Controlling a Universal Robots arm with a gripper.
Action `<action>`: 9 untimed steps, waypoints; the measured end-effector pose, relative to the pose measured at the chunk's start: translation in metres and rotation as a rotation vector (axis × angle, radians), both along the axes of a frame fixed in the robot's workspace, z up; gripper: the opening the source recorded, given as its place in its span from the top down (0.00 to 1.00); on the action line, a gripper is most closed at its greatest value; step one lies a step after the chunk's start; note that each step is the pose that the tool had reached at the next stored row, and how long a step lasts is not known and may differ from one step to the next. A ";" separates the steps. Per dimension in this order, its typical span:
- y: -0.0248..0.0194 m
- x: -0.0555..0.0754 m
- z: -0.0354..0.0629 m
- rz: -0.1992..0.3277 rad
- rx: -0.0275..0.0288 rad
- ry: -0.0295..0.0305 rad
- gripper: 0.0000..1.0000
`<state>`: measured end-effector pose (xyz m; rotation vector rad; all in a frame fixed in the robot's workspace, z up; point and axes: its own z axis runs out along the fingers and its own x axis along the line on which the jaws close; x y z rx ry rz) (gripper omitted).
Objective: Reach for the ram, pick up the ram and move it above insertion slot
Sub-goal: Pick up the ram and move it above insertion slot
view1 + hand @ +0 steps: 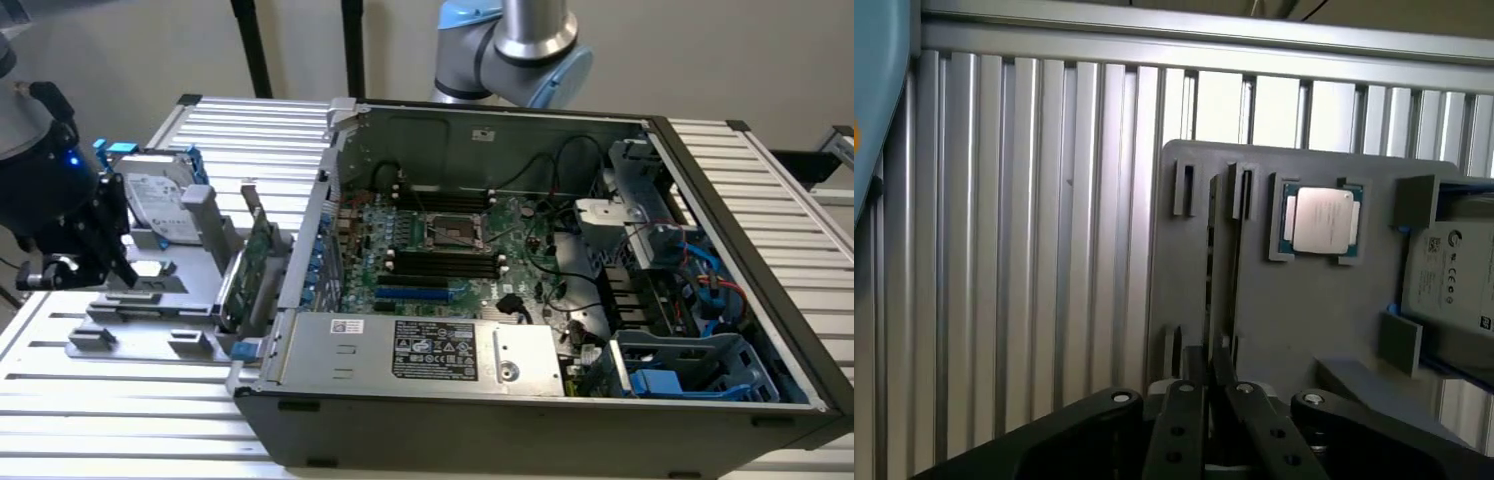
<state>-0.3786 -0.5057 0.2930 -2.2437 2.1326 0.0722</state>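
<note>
The ram (1212, 270) is a thin dark stick seen edge-on, held above a grey holder (1304, 320). My gripper (1209, 392) holds the ram. Its black fingers (1179, 425) are drawn almost together, with the ram between them. In the exterior view the gripper (67, 270) is at the far left, over the holder (147, 320). The black insertion slots (447, 262) lie on the motherboard inside the open computer case, well to the exterior view's right of the gripper.
On the holder sit a silver processor chip (1322, 220), a hard drive with blue rails (158, 205) and an upright green expansion card (254, 265). The case wall (320, 200) rises between holder and motherboard. Cables and drive cages crowd the case's right side.
</note>
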 end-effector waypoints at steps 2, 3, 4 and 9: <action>0.0000 0.004 0.0066 0.004 0.0043 0.0000 0.86; 0.0000 0.006 0.0102 0.005 0.0062 0.0001 0.86; 0.0000 0.009 0.0137 0.006 0.0081 -0.0001 0.86; 0.0000 0.023 0.0331 0.010 0.0152 0.0000 0.86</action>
